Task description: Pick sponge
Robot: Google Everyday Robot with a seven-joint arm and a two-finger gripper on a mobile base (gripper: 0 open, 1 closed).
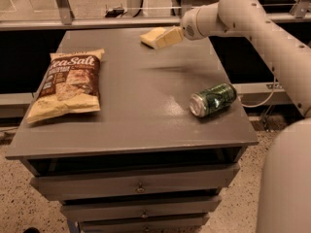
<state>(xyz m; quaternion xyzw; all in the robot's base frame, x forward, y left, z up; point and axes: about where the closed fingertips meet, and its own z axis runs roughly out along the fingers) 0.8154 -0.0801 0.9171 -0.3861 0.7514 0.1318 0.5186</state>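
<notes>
The sponge [148, 34] is a small pale yellow foam pad lying on the grey table [141, 115] near its far edge, right of centre. My gripper [164, 39] reaches in from the right on the white arm [243, 13], overlapping the sponge's right end in the camera view and hiding that end. I cannot tell whether it touches the sponge.
A Sea Salt chip bag [68, 84] lies flat on the table's left side. A green can [213, 99] lies on its side near the right edge. Drawers sit below the tabletop. A rail and glass partition run behind the table.
</notes>
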